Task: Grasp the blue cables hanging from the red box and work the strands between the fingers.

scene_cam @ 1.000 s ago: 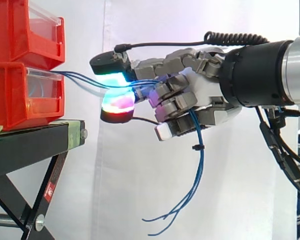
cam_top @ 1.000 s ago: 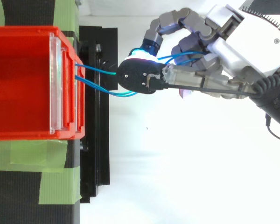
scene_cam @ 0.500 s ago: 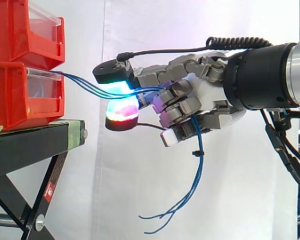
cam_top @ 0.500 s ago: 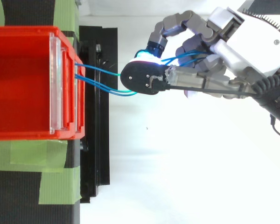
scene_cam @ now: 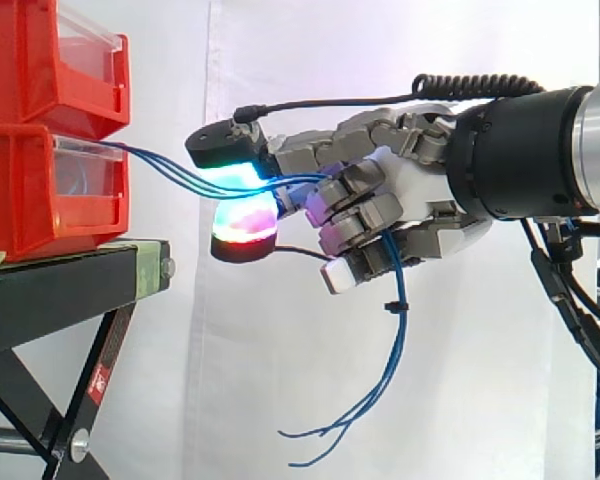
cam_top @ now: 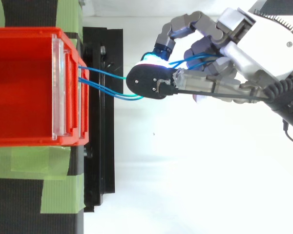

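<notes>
Several blue cables (scene_cam: 165,165) run from the left of the frame into the hand (scene_cam: 410,195), which sits right of centre with its fingers curled round them. Two glowing fingertips (scene_cam: 238,222) pinch the strands where they enter. Below the curled fingers the strands hang towards the lower middle, with their loose ends free.

Further left, the cables come out of the lower red box (scene_cam: 40,200), which rests on a black stand (scene_cam: 70,280) at lower left. A second red bin is stacked above it. A white curtain (scene_cam: 280,420) closes the background.

The span between box and hand looks only slightly slack. I judge that any pull to the right while the fingers work could drag the strands out of the box or shift it on the stand. Loosening the pinch too far could let the thin strands slip free and drop.
</notes>
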You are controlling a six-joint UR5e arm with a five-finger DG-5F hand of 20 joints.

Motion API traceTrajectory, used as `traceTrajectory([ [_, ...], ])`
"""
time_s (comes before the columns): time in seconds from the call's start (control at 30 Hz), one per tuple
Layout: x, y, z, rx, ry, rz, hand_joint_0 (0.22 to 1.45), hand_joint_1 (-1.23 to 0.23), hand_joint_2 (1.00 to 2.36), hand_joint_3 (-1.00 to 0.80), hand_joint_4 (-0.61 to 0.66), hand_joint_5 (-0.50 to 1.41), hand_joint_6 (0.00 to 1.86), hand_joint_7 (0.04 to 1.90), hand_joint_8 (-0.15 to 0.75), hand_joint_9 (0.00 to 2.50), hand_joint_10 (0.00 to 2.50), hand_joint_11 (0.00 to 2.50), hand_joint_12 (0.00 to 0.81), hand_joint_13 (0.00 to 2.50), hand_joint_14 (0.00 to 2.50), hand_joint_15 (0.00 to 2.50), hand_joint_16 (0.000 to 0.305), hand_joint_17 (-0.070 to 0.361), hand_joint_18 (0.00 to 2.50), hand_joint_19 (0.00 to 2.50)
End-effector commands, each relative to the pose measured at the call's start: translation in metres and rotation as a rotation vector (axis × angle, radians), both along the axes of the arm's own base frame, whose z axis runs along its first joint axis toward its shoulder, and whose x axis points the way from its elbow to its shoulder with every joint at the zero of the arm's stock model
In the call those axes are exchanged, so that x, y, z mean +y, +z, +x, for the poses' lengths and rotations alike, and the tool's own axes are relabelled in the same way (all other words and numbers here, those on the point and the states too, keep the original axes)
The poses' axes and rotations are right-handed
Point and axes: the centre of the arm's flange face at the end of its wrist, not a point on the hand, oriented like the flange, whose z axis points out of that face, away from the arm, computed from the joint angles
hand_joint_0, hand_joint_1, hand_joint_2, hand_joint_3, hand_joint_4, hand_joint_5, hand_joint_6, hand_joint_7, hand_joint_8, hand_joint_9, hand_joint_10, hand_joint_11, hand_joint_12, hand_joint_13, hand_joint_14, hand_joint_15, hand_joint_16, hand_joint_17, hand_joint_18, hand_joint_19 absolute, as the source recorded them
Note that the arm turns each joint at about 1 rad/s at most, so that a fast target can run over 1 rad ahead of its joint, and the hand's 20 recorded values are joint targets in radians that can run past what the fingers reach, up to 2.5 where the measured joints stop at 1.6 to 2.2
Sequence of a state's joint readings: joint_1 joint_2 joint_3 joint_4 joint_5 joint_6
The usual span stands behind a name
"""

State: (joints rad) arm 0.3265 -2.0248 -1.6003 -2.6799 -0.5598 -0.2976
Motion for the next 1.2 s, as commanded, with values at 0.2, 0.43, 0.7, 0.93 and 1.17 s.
traceTrajectory([
  [0.2, 0.000, 0.000, 0.000, 0.000, 0.000, 0.000, 1.13, -0.61, 1.00, 0.46, 0.28, -0.01, 1.48, 0.99, 0.507, 1.64, 2.50, 2.50, 0.726, 1.98, 2.50, 1.78, 0.259, 0.194, 2.50, 0.61],
  [0.43, 0.003, 0.012, 0.007, -0.027, 0.002, 0.009, 1.13, -0.61, 1.00, 0.46, 0.28, -0.01, 1.49, 0.99, 0.507, 1.64, 2.50, 2.50, 0.726, 1.98, 2.50, 1.78, 0.259, 0.194, 2.50, 0.61],
  [0.7, 0.006, 0.032, 0.017, -0.050, -0.003, 0.021, 1.13, -0.61, 1.00, 0.46, 0.28, -0.01, 1.49, 0.99, 0.507, 1.64, 2.50, 2.50, 0.726, 1.98, 2.50, 1.78, 0.259, 0.194, 2.50, 0.61],
  [0.93, 0.006, 0.032, 0.016, -0.052, -0.004, 0.024, 1.13, -0.61, 1.00, 0.45, 0.28, -0.01, 1.49, 0.99, 0.507, 1.64, 2.50, 2.50, 0.726, 1.98, 2.50, 1.78, 0.259, 0.194, 2.50, 0.61],
  [1.17, 0.005, 0.030, 0.016, -0.034, -0.001, 0.014, 1.13, -0.61, 1.00, 0.45, 0.28, -0.01, 1.49, 0.98, 0.507, 1.64, 2.50, 2.50, 0.726, 1.98, 2.50, 1.78, 0.259, 0.194, 2.50, 0.61],
])
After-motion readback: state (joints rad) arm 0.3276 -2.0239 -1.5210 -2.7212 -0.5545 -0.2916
